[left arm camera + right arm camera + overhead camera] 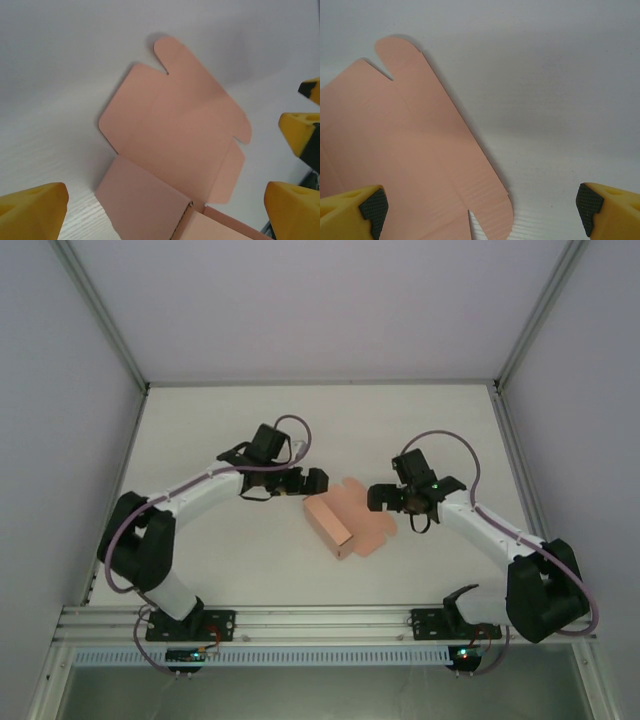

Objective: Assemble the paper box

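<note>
Top external view showed me the pink paper box (pixel 345 522) lying near the middle of the table (pixel 250 565), a little toward its near edge. One side was folded up and the flaps on the other side lay flat. My left gripper (pixel 314 482) stood wide open just beside the folded side. My right gripper (pixel 381 498) gaped open by the flat flaps, holding nothing.

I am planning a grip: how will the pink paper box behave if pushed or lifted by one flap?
The paper box is thin card with flat, creased flaps, so a lifted flap would probably bend. It looks light on the smooth table, so a push may slide it whole. Its raised wall might fold over.
</note>
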`<action>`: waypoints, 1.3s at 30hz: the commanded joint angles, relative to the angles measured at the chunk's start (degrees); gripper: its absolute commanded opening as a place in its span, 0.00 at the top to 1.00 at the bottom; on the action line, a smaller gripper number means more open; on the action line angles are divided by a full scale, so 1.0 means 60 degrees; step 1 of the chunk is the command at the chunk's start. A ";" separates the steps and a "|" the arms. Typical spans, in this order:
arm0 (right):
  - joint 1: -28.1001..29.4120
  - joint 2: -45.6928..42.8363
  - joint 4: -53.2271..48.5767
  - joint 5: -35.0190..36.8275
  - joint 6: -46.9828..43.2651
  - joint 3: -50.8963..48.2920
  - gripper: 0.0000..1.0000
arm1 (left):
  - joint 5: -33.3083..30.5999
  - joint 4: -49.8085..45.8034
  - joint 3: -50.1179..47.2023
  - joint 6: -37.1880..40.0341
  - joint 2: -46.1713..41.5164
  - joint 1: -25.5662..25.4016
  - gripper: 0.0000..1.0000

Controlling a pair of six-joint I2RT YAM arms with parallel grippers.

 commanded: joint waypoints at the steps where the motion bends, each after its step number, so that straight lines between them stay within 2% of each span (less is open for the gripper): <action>1: 0.0082 -0.0068 0.0004 0.0207 0.0158 -0.0174 0.01 | 0.0712 0.0420 -0.0087 -0.0397 0.0270 -0.0159 0.01; 4: 0.0093 -0.0152 -0.0089 0.0318 0.0173 -0.0225 0.01 | 0.1068 0.0901 -0.0383 -0.0615 0.0433 -0.0154 0.00; 10: 0.0090 -0.0476 -0.0338 0.0079 0.0187 -0.0171 0.01 | 0.1321 0.2152 -0.1855 -0.0829 0.0021 -0.0158 0.15; 15: 0.0060 -0.0624 -0.0438 -0.0446 -0.0006 0.0016 0.01 | 0.1331 0.3329 -0.3129 -0.1094 -0.0470 -0.0120 0.21; 17: 0.0051 -0.0611 -0.0437 -0.0905 -0.0189 0.0130 0.01 | 0.1304 0.3788 -0.3525 -0.1200 -0.0704 -0.0112 0.21; 21: 0.0006 -0.0256 -0.0187 -0.2837 -0.1013 0.0284 0.01 | 0.1142 0.4682 -0.4349 -0.1253 -0.1260 -0.0110 0.20; 26: -0.0328 0.0804 -0.0938 -0.3297 -0.2074 0.0929 0.01 | 0.1131 0.5476 -0.5140 -0.0997 -0.1903 -0.0128 0.20; 29: -0.0654 0.1404 -0.0977 -0.4251 -0.2567 0.1155 0.02 | 0.0982 0.5784 -0.5544 -0.0762 -0.2289 -0.0130 0.20; 32: -0.0910 0.2059 -0.1021 -0.5035 -0.2911 0.1270 0.05 | 0.0926 0.5969 -0.5784 -0.0664 -0.2533 -0.0131 0.20; 35: -0.1123 0.2664 -0.0989 -0.5988 -0.3230 0.1271 0.11 | 0.0955 0.6251 -0.5979 -0.0603 -0.2663 -0.0142 0.20; 39: -0.1283 0.3311 -0.1031 -0.6157 -0.3346 0.1395 0.19 | 0.1024 0.6365 -0.6083 -0.0525 -0.2753 -0.0155 0.20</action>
